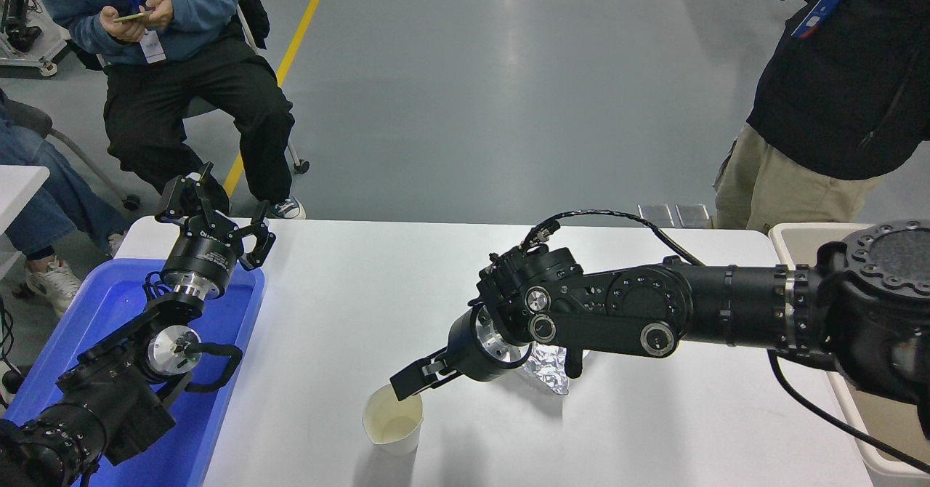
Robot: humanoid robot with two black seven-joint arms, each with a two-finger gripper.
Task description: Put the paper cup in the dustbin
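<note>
The paper cup [393, 421] stands upright near the table's front edge, white with a cream inside. My right gripper [402, 388] reaches down and left from the right side, and its tip is above the cup's far right rim. I see it edge-on, so its state is hidden. The beige dustbin [793, 235] stands at the table's right end, mostly hidden behind my right arm. My left gripper [215, 215] is parked open above the blue tray at the lower left.
A crumpled silver foil packet [549, 370] lies just under my right wrist, right of the cup. A blue plastic tray [109, 299] sits at the left edge. One person sits at the far left and another stands at the far right.
</note>
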